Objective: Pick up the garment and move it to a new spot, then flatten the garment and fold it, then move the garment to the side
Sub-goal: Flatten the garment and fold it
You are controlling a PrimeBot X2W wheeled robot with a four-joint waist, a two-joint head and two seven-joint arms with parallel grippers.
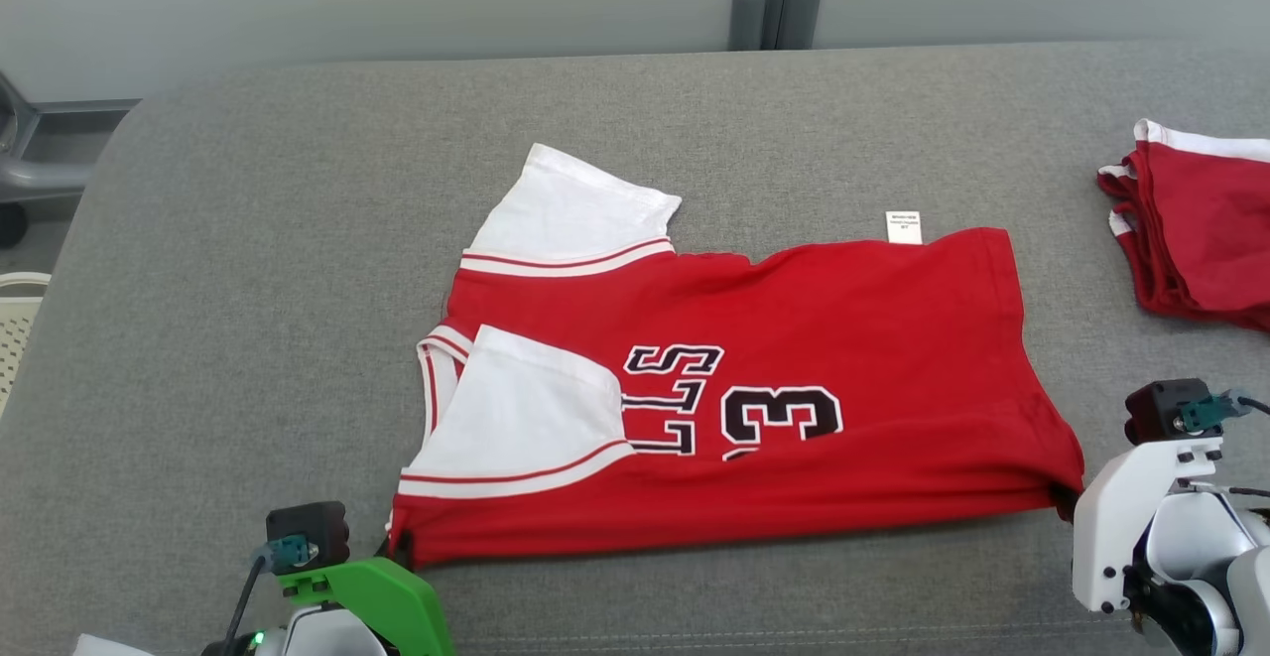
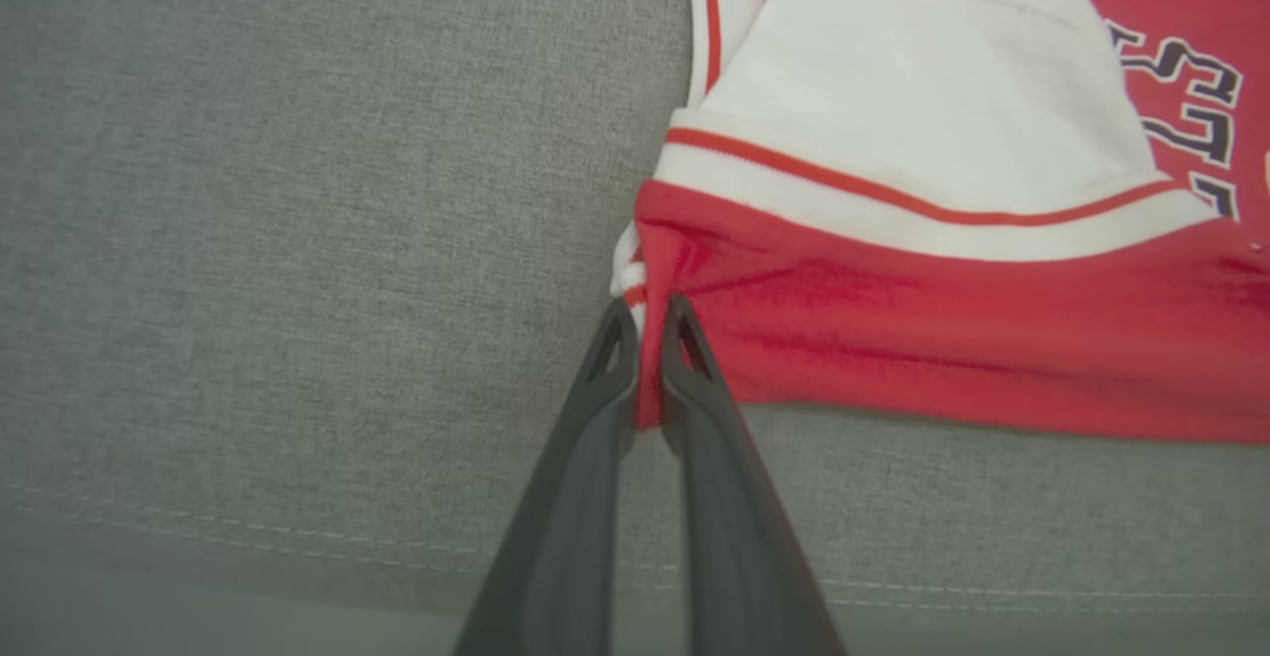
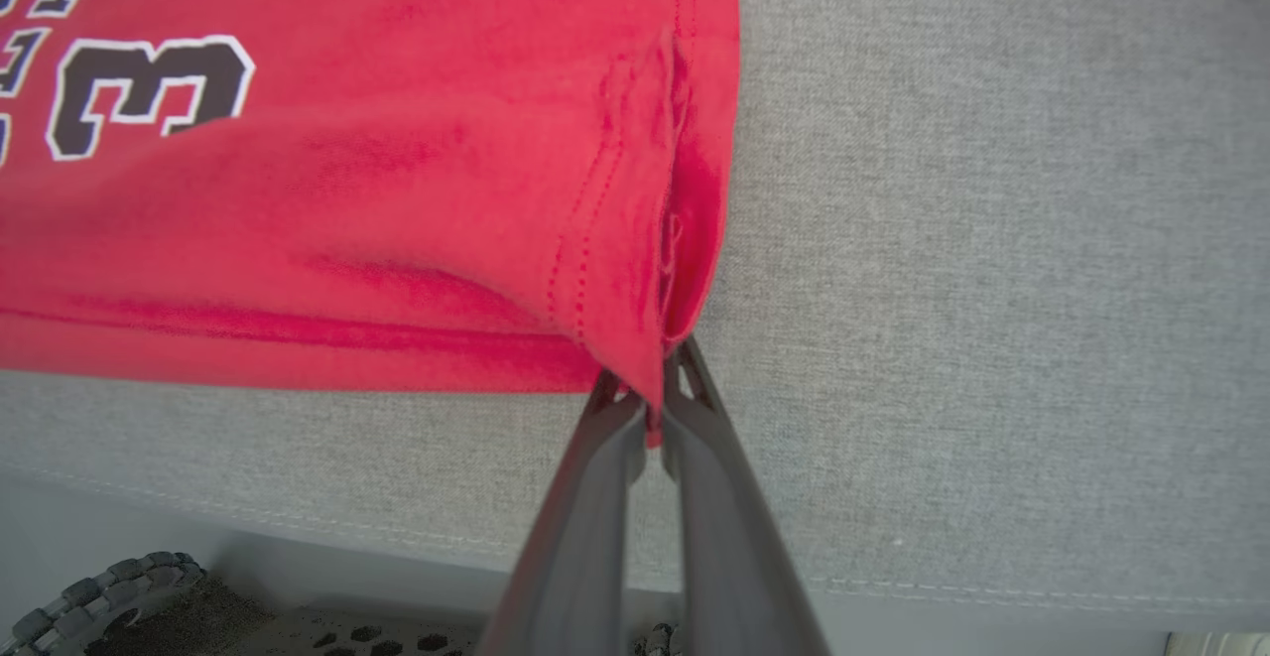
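The garment [image 1: 794, 418] is a red jersey with white sleeves and dark lettering, lying partly folded on the grey cushioned surface [image 1: 248, 319]. At the jersey's near left corner, my left gripper [image 2: 650, 324] is shut on the red cloth [image 2: 893, 338] beside the white sleeve band. My right gripper [image 3: 650, 378] is shut on the near right corner, at the stitched hem of the garment [image 3: 397, 190]. In the head view the fingertips of the left gripper are in sight, with the left wrist [image 1: 347, 587] and the right wrist [image 1: 1161, 527] showing at the bottom corners.
A second pile of red and white cloth [image 1: 1201, 229] lies at the far right of the surface. The cushion's front seam [image 2: 298, 547] runs close below both grippers. Past the back edge stand grey posts [image 1: 774, 1]. A pale basket [image 1: 15, 328] stands at the left.
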